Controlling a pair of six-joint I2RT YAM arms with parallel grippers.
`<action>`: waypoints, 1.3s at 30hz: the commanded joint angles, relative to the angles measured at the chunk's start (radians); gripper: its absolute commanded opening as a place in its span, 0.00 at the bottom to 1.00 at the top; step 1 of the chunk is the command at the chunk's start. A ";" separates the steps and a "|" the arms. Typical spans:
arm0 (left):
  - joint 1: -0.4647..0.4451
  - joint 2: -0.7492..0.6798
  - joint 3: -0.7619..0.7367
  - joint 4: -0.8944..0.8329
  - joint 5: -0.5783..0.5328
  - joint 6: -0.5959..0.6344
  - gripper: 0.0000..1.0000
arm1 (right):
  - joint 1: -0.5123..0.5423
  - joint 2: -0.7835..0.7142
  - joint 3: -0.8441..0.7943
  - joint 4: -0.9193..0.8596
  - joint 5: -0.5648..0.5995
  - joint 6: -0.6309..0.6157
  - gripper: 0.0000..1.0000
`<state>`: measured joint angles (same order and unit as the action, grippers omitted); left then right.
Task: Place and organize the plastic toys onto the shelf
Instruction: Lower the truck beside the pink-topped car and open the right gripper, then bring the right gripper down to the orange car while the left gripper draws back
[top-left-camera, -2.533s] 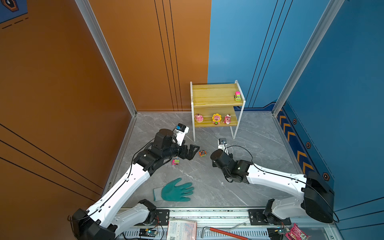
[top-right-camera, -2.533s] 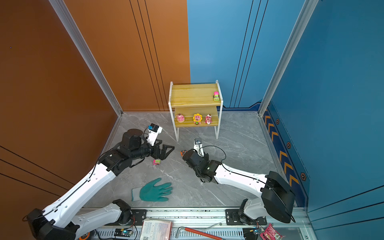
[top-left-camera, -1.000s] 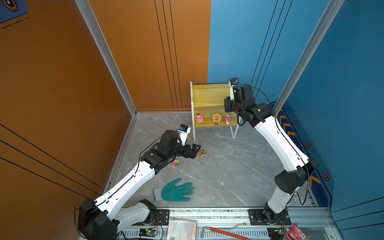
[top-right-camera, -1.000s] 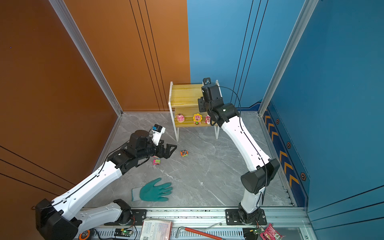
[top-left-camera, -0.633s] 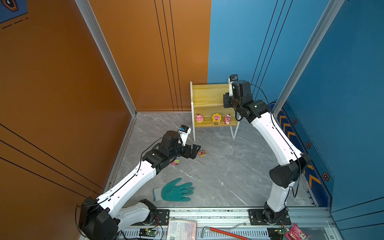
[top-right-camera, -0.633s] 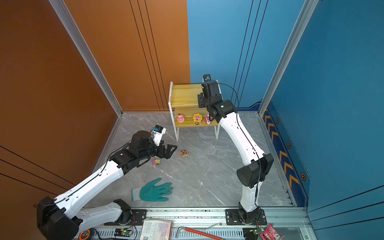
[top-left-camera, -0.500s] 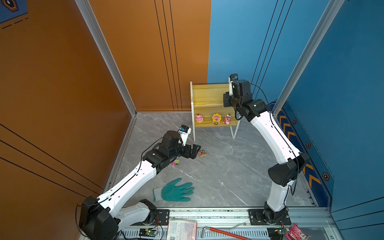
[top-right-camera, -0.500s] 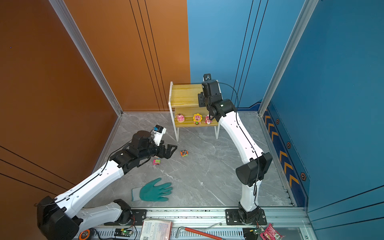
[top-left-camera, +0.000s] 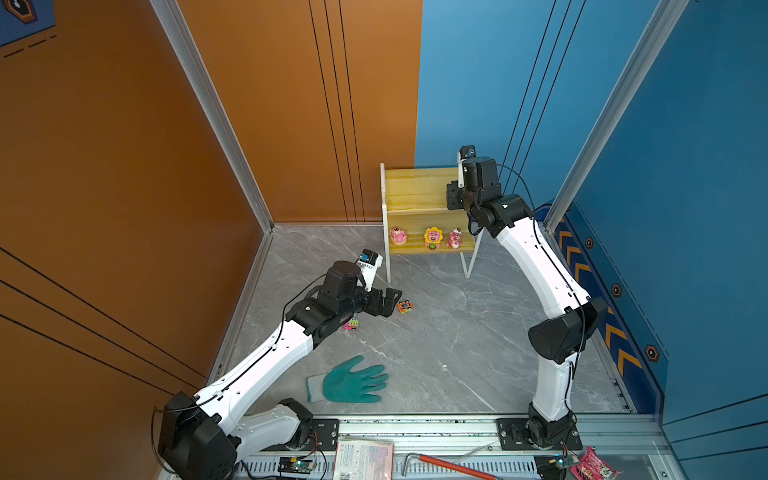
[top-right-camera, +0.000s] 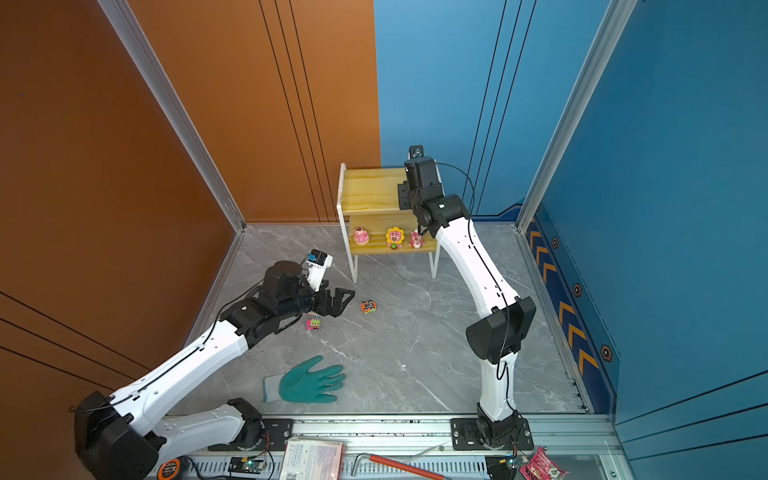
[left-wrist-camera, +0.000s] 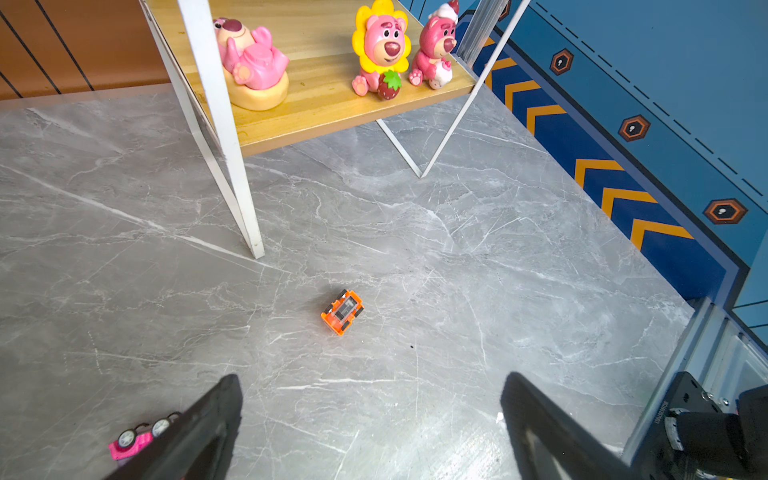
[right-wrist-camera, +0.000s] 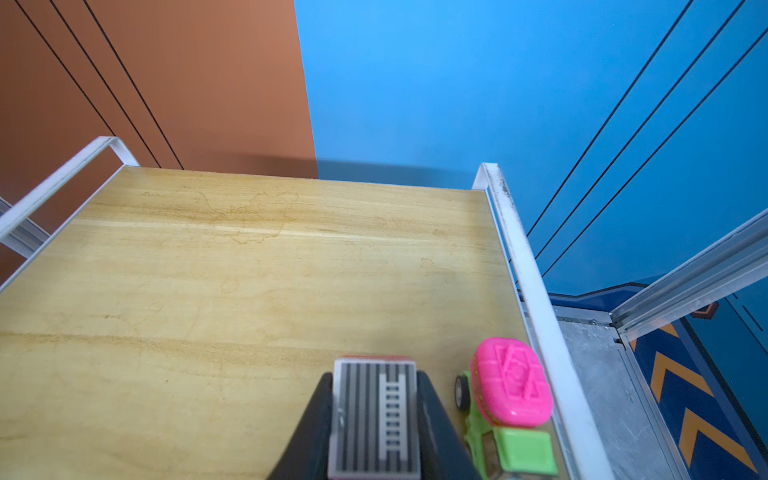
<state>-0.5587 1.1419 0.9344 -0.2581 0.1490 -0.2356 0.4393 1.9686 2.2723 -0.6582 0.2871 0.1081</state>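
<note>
Right gripper (right-wrist-camera: 374, 380): jaws clamped on a grey-striped toy (right-wrist-camera: 374, 424) over the top board of the shelf (right-wrist-camera: 249, 270). A pink-and-green car (right-wrist-camera: 511, 399) stands just beside it, against the shelf's end rail.

Left gripper (left-wrist-camera: 370, 399): jaws wide apart, holding nothing, low in front of the shelf. An orange car (left-wrist-camera: 342, 311) lies between this gripper and the shelf. A pink car (left-wrist-camera: 129, 442) lies beside one finger.

Three bear figurines (top-left-camera: 432, 237) stand on the shelf's lower board.

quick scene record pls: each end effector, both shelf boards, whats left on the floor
left end effector: open, empty, near orange car
right end effector: shut on striped-roof car over top board of shelf
top board: pink-and-green car, beside the held one
lower board: lying bear, sunflower bear, hatted bear
floor: orange car, pink car, teal glove
</note>
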 joint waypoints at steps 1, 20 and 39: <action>-0.002 -0.002 -0.003 0.005 -0.006 0.000 0.98 | -0.007 0.013 0.035 0.013 -0.006 0.015 0.23; 0.003 0.006 -0.002 0.005 0.006 -0.005 0.98 | -0.027 0.041 0.051 0.004 -0.019 0.021 0.28; 0.049 0.005 0.000 0.005 0.004 -0.011 0.98 | -0.018 -0.029 0.224 0.015 -0.003 -0.044 0.73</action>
<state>-0.5243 1.1431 0.9344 -0.2577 0.1497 -0.2363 0.4168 2.0079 2.4660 -0.6586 0.2844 0.0917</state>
